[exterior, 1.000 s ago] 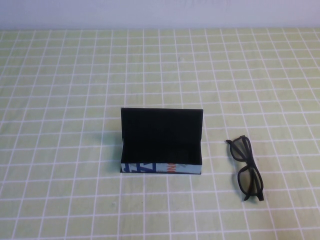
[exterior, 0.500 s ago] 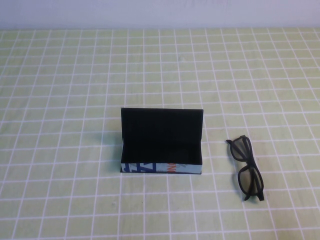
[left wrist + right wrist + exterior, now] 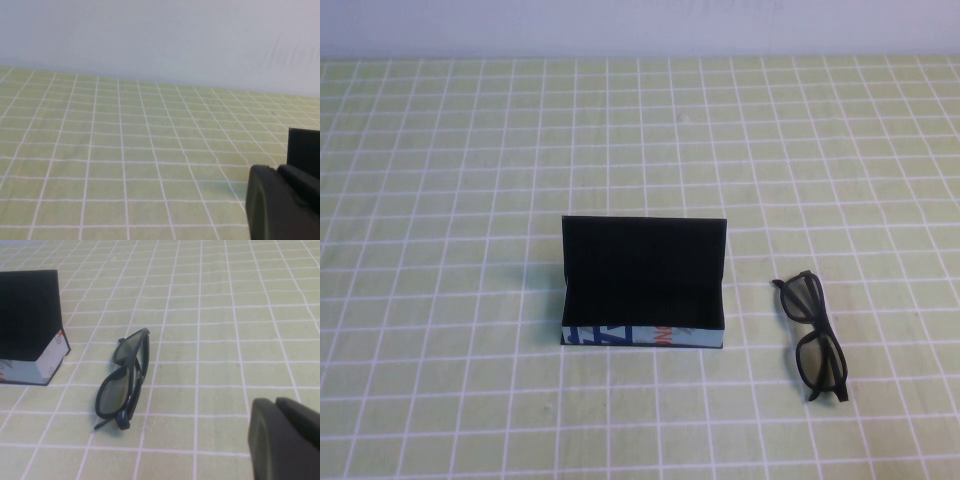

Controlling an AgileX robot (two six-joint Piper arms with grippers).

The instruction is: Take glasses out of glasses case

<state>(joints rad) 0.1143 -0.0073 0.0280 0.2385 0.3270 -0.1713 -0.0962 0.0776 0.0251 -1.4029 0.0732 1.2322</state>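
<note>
Both arms' fingers (image 3: 285, 205) (image 3: 285, 440) shut on nothing, off the table; glasses (image 3: 812, 335) right of the open glasses case (image 3: 642, 285).

Black glasses case (image 3: 643, 295) standing open, lid upright at the back, printed blue, white and orange front facing near. Black thick-framed glasses (image 3: 813, 335) lying folded outside, just to its right, apart.

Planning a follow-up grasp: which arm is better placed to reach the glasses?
Right, probably. The glasses lie right of the open glasses case, and the right gripper looks at them closely; the left gripper sees only the case.
</note>
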